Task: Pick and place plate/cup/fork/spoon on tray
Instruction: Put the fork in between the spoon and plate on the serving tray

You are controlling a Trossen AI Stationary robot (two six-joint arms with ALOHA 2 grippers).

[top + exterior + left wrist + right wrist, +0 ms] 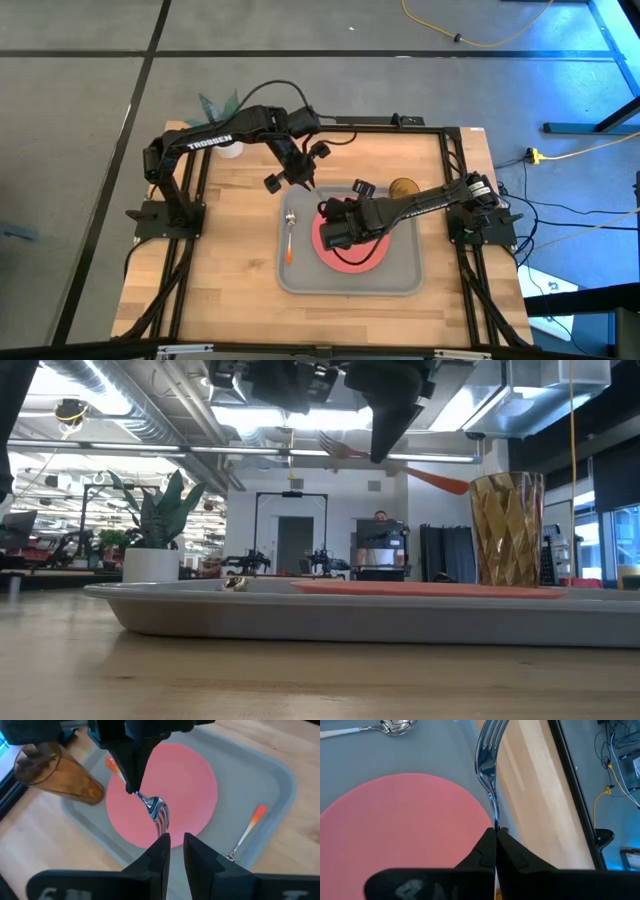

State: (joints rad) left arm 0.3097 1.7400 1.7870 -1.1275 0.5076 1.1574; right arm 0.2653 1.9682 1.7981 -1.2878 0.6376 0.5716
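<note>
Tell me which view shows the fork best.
Right wrist view: the fork fills the frame, tines clear, clamped in the right gripper above the plate. Left wrist view shows it smaller, tines down. Low view shows it edge-on, high above the tray. High view hides it under the arm.

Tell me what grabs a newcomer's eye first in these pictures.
The right claw, shut on the fork, holds it in the air above the coral-red plate on the grey tray. The spoon lies on the tray beside the plate. The left claw hovers above the tray's far edge.
</note>
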